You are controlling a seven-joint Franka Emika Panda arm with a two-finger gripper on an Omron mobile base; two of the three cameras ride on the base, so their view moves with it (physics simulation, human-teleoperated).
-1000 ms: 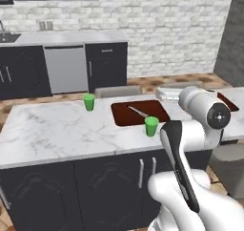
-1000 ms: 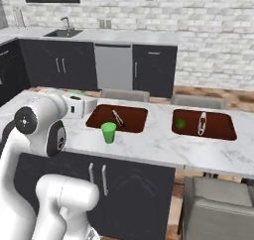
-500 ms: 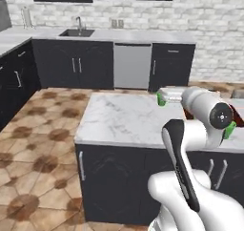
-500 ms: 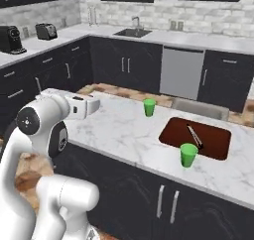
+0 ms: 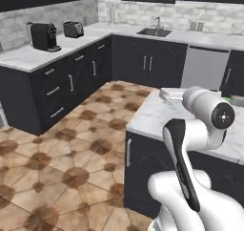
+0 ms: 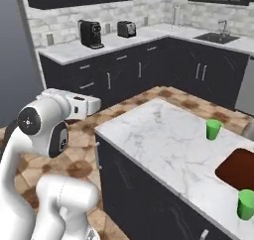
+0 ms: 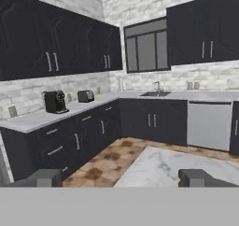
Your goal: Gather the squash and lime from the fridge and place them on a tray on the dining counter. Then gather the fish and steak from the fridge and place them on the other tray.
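The dining counter (image 6: pixel 163 140) is a white marble slab over dark cabinets; its near corner also shows in the left base view (image 5: pixel 155 115) and low in the hand view (image 7: pixel 163 166). One dark red tray (image 6: pixel 240 169) lies on it at the right edge of the right base view. My gripper (image 7: pixel 121 178) is open, its fingertips (image 7: pixel 44 177) far apart with nothing between them. It hovers near the counter's corner, pointing at the far kitchen wall. The hand (image 6: pixel 82 105) sticks out from the arm. The squash, lime, fish, steak and fridge are out of view.
Two green cups (image 6: pixel 213 129) (image 6: pixel 245 204) stand on the dining counter. Dark cabinets line the far walls, with a coffee machine (image 5: pixel 44 36), toaster (image 5: pixel 73 29), sink (image 5: pixel 155 32) and dishwasher (image 5: pixel 204 68). Tiled floor (image 5: pixel 71 149) lies open between. A tall flat grey surface (image 6: pixel 10 55) stands at left.
Both base views have swung left, so the base has turned. The dining counter and tray slid to the right of the pictures, and the corner cabinets came into view. The gripper stayed open.
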